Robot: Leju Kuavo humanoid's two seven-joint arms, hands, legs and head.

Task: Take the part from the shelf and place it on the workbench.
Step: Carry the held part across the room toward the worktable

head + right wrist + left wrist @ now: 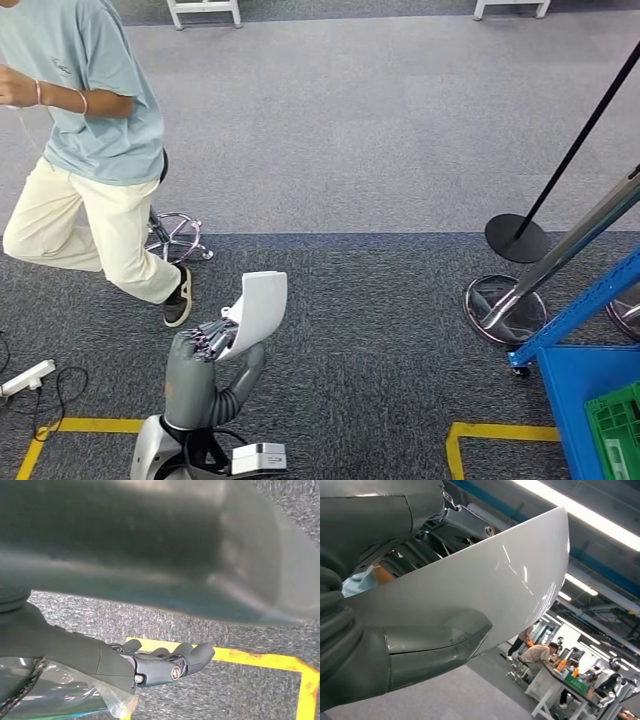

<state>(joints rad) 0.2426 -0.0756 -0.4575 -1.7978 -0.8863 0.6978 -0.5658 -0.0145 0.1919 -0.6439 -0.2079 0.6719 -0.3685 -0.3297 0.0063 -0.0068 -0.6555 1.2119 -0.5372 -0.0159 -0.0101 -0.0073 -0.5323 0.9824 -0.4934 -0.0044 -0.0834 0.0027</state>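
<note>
Part: a white curved panel [259,310] is off the shelf and raised above the grey carpet [362,310], on the far side of the yellow floor tape [483,432] as the head view looks forward
Left hand: the left hand [198,375] grips the panel at its lower edge, thumb [433,647] pressed to one face and darker fingers [452,527] across the other; the hold looks firm
Right hand: the right hand [166,662] hangs low over the carpet just beside the yellow tape, fingers held out nearly straight and close together, holding nothing
Done: pick-up appears complete, judged from the part held in the open
Left: carrying and set-down; no workbench is identifiable in the head view, so I judge the task roughly midway
Blue frame: a blue rack [581,370] with a green crate [617,430] stands beyond the tape's right-hand corner
Bystander: a person [83,150] sits on a wheeled stool well apart from the tape
Risk: the person may move into the robot's route
</note>
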